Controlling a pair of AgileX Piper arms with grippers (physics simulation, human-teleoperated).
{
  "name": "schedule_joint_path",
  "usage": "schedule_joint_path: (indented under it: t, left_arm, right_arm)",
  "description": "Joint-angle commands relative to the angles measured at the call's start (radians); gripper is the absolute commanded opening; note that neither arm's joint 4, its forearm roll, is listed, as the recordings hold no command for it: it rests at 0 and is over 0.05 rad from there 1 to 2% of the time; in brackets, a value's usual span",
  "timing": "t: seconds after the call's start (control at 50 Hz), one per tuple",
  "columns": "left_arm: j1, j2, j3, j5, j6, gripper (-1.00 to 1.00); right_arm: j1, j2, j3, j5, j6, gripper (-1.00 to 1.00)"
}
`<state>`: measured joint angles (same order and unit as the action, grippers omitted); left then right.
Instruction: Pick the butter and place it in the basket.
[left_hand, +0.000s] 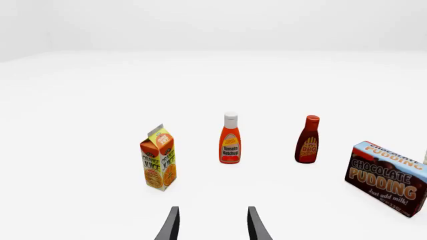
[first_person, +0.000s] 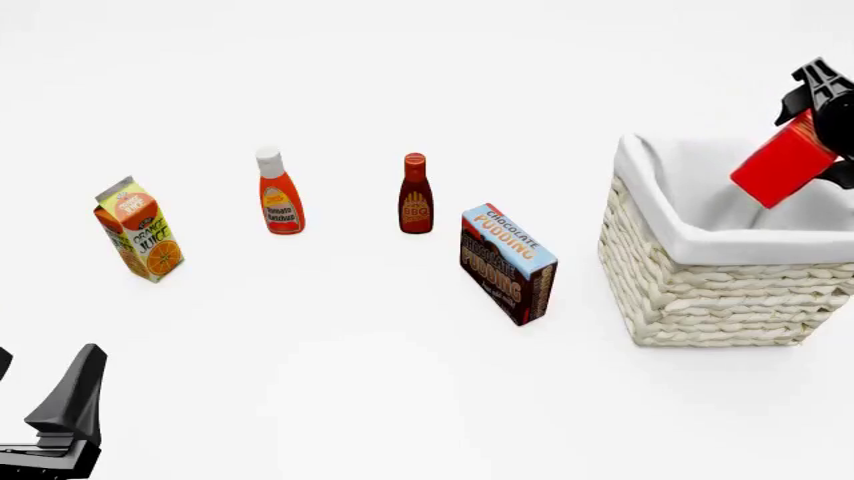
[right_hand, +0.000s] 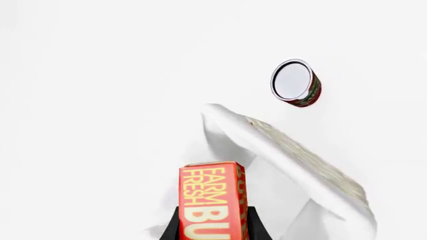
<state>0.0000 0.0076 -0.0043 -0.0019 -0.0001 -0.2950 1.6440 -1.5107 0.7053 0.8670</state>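
The butter is a small red box, held tilted in the air over the right part of the basket, a cream wicker basket with white cloth lining. My right gripper is shut on the butter at the right edge of the front view. In the right wrist view the butter shows "FARM FRESH" lettering between the fingers, above the basket's rim. My left gripper is open and empty at the lower left, well short of the orange juice carton; its fingers also show in the left wrist view.
An orange juice carton, a ketchup bottle, a BBQ sauce bottle and a chocolate pudding box stand in a row left of the basket. A can stands upright beyond the basket.
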Motion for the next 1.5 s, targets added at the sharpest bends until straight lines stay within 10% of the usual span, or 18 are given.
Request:
schedule_joint_path:
  t: [0.02,1.5]
  left_arm:
    - [0.000,0.000,0.000,0.000,0.000,1.00]
    - [0.000,0.000,0.000,0.000,0.000,1.00]
  right_arm:
    - [-0.005,-0.013,-0.008,-0.005,0.009,-1.00]
    - [-0.028,-0.029,0.023,0.001,-0.019,-1.00]
